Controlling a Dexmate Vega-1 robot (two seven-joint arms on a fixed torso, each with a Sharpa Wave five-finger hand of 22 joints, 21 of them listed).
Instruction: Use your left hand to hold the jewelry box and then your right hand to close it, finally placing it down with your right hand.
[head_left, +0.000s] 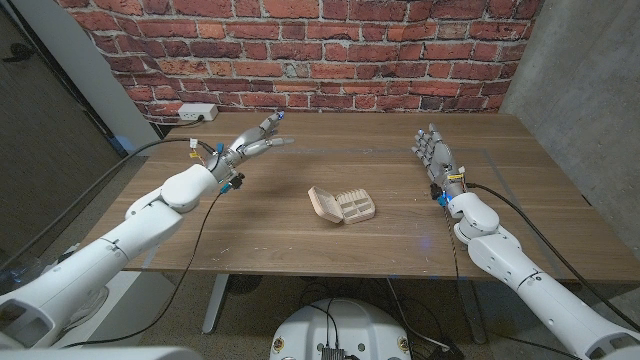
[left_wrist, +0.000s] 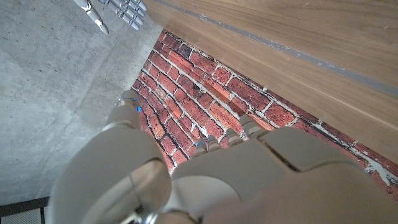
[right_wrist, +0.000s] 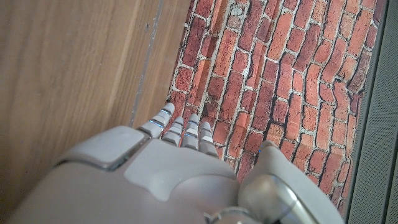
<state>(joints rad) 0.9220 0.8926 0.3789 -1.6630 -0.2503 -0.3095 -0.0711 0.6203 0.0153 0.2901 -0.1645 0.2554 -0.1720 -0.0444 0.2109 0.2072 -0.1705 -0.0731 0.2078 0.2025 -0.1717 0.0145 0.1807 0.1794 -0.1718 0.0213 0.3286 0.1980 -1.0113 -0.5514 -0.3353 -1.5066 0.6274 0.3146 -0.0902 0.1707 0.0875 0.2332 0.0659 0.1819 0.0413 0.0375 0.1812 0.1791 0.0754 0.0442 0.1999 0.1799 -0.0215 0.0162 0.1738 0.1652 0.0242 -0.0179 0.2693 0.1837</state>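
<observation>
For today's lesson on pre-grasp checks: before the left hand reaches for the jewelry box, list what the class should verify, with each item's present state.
1. jewelry box lies open on the table: ok.
2. left hand holds nothing, fingers apart: ok.
3. right hand holds nothing, fingers straight: ok.
4. Bare table between left hand and box: ok.
5. Anything inside the box's compartments: cannot tell.
6. Box well inside the table's edges: ok.
</observation>
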